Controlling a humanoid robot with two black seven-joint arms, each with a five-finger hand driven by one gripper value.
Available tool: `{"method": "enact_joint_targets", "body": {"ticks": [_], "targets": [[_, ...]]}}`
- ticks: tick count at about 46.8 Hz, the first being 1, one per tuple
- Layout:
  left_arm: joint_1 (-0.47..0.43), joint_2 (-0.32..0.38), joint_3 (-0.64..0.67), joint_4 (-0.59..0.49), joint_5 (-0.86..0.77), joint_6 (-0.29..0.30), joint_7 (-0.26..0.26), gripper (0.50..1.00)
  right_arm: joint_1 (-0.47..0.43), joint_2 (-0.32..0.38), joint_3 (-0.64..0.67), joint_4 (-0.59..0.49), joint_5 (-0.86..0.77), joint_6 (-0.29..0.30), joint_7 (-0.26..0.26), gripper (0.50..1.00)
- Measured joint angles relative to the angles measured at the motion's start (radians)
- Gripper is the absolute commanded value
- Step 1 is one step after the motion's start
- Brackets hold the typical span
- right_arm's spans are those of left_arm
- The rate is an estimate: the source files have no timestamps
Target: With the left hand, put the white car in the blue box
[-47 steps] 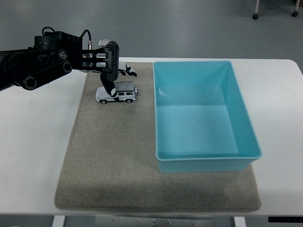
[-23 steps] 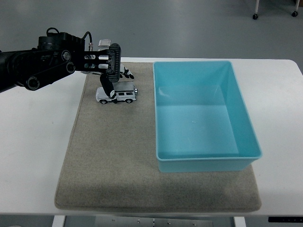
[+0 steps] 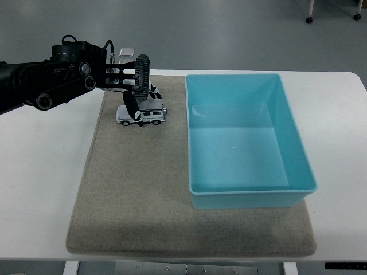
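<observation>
Box [image 3: 246, 140], blue, sits beside white car [image 3: 142, 114] on mat [image 3: 132, 189].

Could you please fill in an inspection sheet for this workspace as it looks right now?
Surface: white table with a beige mat under the job's things.
Job's things: white car upright on the mat's far left part; blue box right of it, apart from it, nothing inside.
Clutter: nothing seen.
Grippers: left hand over the car, fingers curled down around it; whether they grip it cannot be told. Right hand not in view.
Cables: black cable looped on the left arm's wrist.
Surroundings: grey floor beyond the table; caster wheels at top right.
</observation>
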Motion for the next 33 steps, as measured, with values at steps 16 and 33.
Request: {"method": "enact_joint_targets", "body": {"ticks": [16,33], "targets": [[0.0,-0.006,0.003,0.001,0.009,0.014,-0.001,0.711,0.0,0.0,0.001,0.0,0.0,0.0,0.0,0.936],[0.007,-0.008,0.006,0.0,0.016,0.06,0.0,0.5,0.0,0.0,0.001,0.0,0.0,0.0,0.0,0.936]]}}
